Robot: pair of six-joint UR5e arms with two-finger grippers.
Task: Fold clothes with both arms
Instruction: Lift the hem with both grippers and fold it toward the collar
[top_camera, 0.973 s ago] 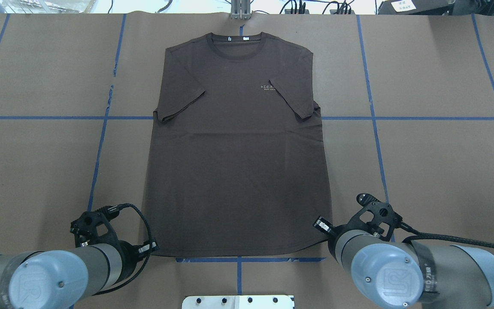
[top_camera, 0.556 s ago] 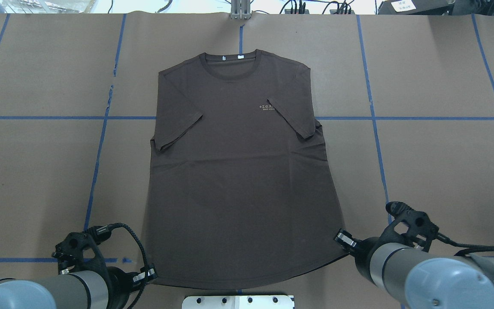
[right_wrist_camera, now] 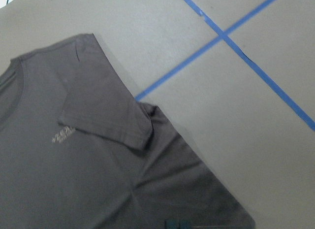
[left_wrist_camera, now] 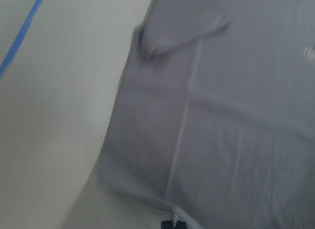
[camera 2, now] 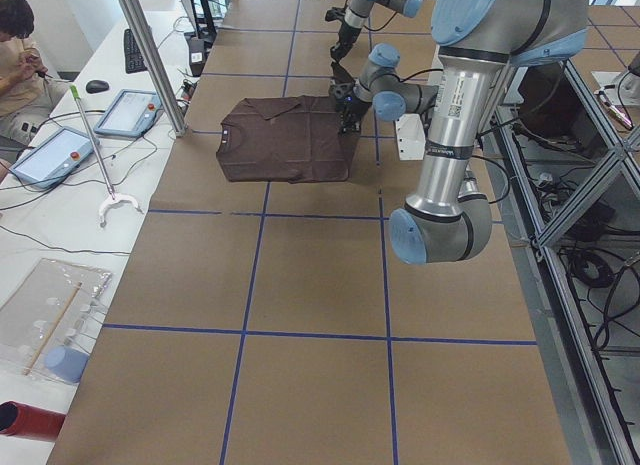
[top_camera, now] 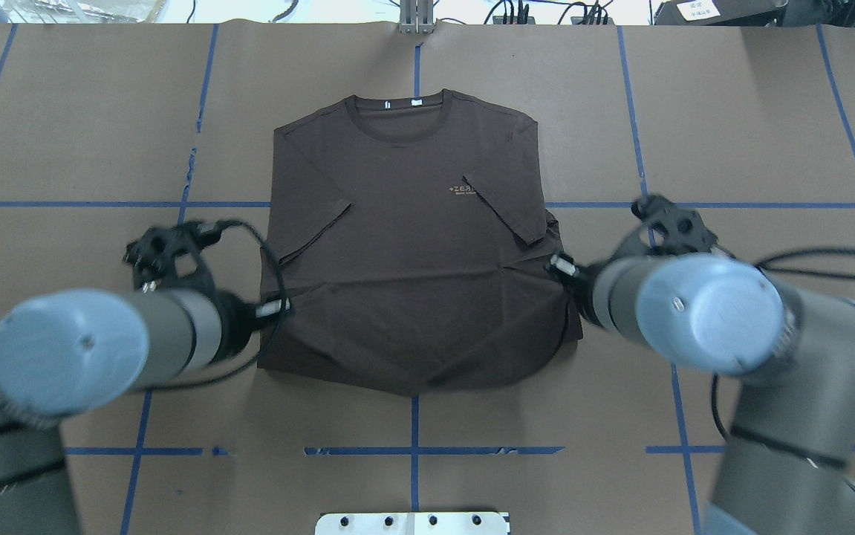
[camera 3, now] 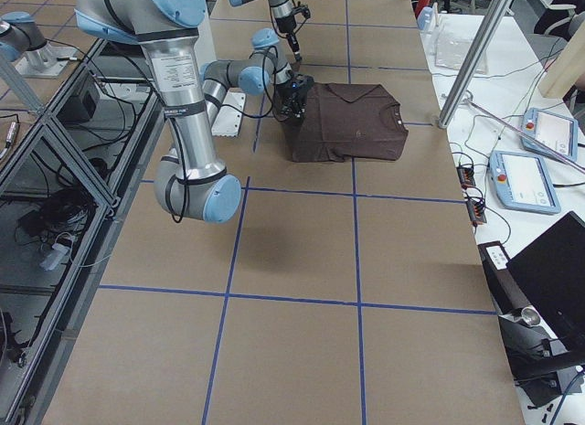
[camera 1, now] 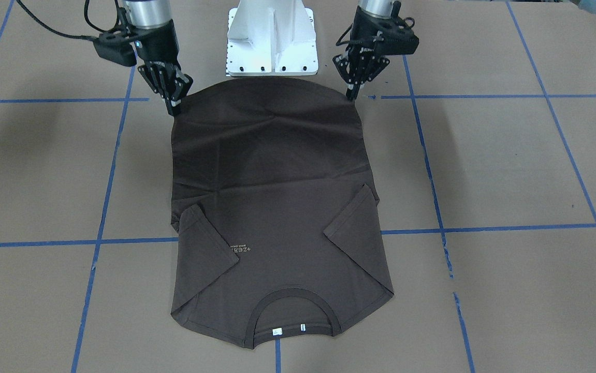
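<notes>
**Exterior front-facing view: both claws clamped on the hem corners, hem raised at the robot's side**

1. Writing. I am reading the chest logo (camera 1: 241,249) upside down in this view. In the overhead view it begins "+ZE", and a folded-in sleeve (top_camera: 512,215) is covering the remaining letters. A smaller line is running beneath it, too small for me to read. Two white neck tags (camera 1: 277,332) are showing inside the collar (camera 1: 293,292), and I cannot make out any print on them. In the right wrist-mounted view the logo's first letters can also be made out.

2. Position of the garment. The T-shirt (camera 1: 277,171) is lying face up on the brown table (camera 1: 510,166), with the collar at the end far from the robot and both sleeves folded in across the chest. The collar end is lying flat. The hem (camera 1: 277,82) is hanging between the two claws and, in this view, is overlapping the front edge of the white pedestal base (camera 1: 272,46). Creases are running across the lower body of the shirt. A blue tape line (camera 1: 484,228) is passing under the shirt at chest level.

3. Claws. The right gripper (camera 1: 175,106) is pointing down with its fingers pinched together on one hem corner. The left gripper (camera 1: 352,94) is doing the same on the other corner. In the right wrist-mounted view the fingertips (right_wrist_camera: 170,223) are sitting at the bottom edge with cloth against them. The left wrist-mounted view is blurred, showing cloth, table and the fingertips at the bottom edge.
</notes>
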